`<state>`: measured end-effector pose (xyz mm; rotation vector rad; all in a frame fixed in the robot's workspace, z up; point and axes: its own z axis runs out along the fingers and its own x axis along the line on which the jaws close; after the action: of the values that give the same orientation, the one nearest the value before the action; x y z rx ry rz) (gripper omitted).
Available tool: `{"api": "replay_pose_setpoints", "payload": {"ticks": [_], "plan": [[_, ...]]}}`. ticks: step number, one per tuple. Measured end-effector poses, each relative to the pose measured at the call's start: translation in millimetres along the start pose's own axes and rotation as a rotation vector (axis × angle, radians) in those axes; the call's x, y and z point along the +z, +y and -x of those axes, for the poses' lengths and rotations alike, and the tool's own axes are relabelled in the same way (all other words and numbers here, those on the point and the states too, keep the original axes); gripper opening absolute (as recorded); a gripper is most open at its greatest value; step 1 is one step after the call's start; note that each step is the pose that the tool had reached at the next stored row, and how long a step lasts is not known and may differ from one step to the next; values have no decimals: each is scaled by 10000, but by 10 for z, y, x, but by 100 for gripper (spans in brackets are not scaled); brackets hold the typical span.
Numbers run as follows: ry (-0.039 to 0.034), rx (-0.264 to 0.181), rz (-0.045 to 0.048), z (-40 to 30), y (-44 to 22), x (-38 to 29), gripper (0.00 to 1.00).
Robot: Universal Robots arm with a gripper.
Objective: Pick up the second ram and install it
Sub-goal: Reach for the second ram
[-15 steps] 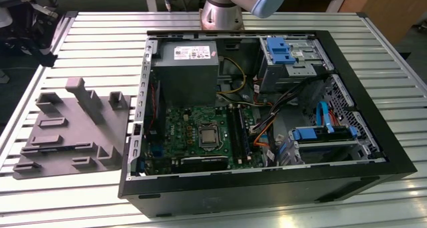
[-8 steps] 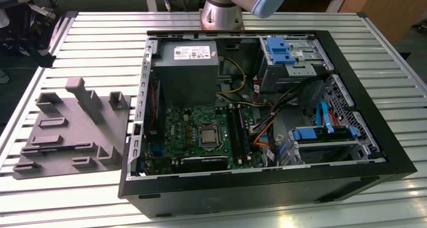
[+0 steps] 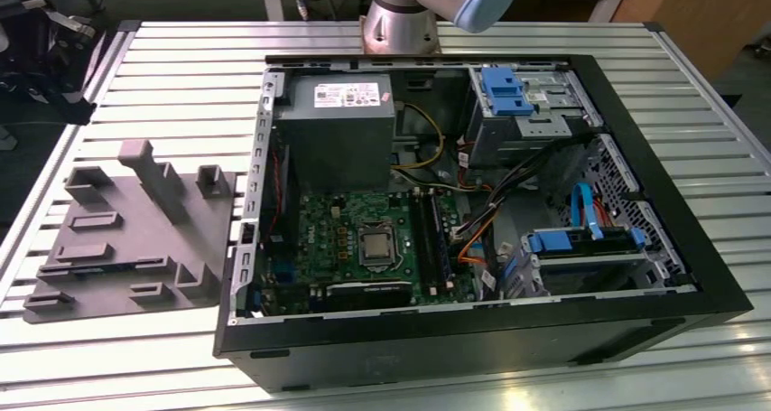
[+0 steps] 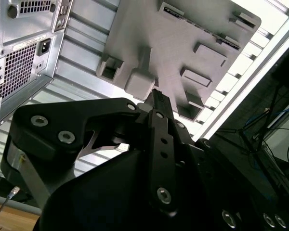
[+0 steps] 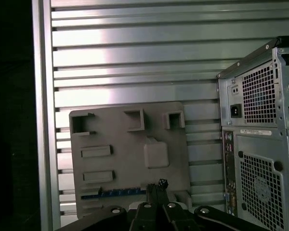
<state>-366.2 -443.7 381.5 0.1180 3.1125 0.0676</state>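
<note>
- First wrist view has the gripper nearest the lens. In the second wrist view its fingers are drawn together to a narrow tip, with nothing between them.
- The wrist hangs over the grey tray, aimed down at one edge of it, and looks to be well above it rather than touching.
- Past the fingertips, the second ram shows as a thin blue-green strip lying along that edge of the tray, apparently seated in a holder.
- I'd judge the stick light and stiff but brittle, a thin board that won't take bending. The flat faces near its middle look like the place to pinch it, keeping off the contact edge, so that it stays level.
- Beside the tray stands the computer case on the slatted table.
- In the exterior view the case lies open, with the long black slots on its board.
</note>
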Motion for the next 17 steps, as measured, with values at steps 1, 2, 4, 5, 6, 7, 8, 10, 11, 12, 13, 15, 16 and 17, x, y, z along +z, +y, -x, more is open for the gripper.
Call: {"api": "replay_pose_setpoints", "payload": {"ticks": [1, 2, 4, 5, 6, 7, 8, 10, 11, 12, 13, 15, 16, 17], "plan": [[0, 0, 0, -4, -5, 1, 11], [0, 0, 0, -7, -10, 1, 11], [-1, 0, 0, -15, -20, 3, 11], [-1, 0, 0, -18, -25, 3, 11], [0, 0, 0, -20, -29, 3, 11], [-1, 0, 0, -23, -34, 3, 11], [0, 0, 0, -25, -37, 3, 11], [0, 0, 0, -29, -44, 3, 11], [0, 0, 0, -31, -47, 3, 11], [-1, 0, 0, -32, -49, 3, 11], [-1, 0, 0, -34, -53, 3, 11], [0, 0, 0, -36, -59, 3, 11], [-1, 0, 0, -37, -62, 3, 11], [0, 0, 0, -38, -65, 3, 11]]}}
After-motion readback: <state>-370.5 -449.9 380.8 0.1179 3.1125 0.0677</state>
